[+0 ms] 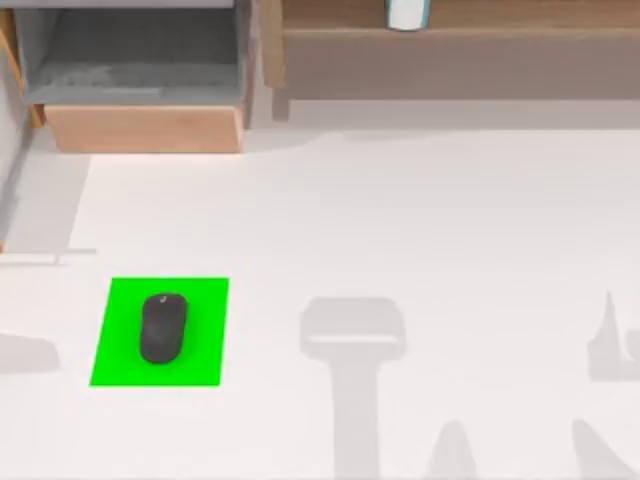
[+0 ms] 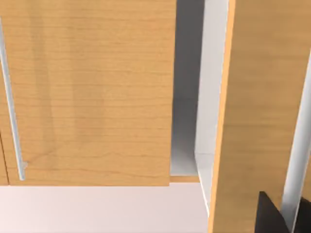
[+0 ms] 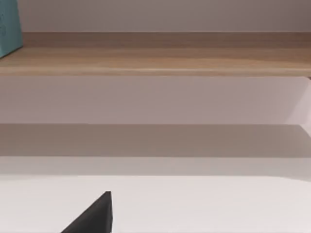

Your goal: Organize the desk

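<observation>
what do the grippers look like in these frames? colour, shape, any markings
Little of either is in frame. In the left wrist view, the left gripper appears as matte black angular tips against the wooden cabinet. In the right wrist view, the right gripper is a plain black wedge above the desk. No cables or markings visible.

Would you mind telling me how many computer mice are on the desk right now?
1. The black mouse lies on the green mat at the left side of the desk. The open drawer behind it could hide more.
</observation>
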Controlling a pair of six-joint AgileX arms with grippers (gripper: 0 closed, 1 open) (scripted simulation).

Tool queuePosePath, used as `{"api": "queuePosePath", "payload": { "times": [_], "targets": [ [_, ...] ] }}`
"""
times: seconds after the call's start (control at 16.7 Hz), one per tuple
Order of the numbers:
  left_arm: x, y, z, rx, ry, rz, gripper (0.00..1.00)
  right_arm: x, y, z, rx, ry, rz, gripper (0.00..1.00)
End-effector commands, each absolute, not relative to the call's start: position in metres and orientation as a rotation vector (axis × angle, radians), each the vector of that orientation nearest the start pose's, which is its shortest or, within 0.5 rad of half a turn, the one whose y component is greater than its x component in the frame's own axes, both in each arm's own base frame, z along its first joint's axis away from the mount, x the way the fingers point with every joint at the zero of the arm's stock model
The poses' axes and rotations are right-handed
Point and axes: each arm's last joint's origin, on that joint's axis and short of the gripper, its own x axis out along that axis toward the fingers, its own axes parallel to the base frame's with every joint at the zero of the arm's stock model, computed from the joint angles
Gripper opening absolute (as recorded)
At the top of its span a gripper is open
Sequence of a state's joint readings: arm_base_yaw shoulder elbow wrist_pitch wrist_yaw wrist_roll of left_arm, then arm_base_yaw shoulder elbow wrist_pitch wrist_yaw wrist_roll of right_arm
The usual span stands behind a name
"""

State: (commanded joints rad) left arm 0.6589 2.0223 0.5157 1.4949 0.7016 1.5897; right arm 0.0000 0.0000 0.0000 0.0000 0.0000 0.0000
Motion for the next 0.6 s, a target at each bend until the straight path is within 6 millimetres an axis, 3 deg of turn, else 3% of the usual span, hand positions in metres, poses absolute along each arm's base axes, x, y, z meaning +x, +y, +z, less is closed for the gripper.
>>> {"api": "queuePosePath", "payload": {
  "times": [0.24, 0.6],
  "targets": [
    [0.263, 0.176, 0.090, 1.549, 0.009, -0.026, 0.00, 0.106, -0.001, 0.160, 0.000, 0.000, 0.000, 1.00],
    [0.314, 0.174, 0.092, 1.556, -0.003, -0.025, 0.00, 0.106, -0.001, 0.160, 0.000, 0.000, 0.000, 1.00]
  ]
}}
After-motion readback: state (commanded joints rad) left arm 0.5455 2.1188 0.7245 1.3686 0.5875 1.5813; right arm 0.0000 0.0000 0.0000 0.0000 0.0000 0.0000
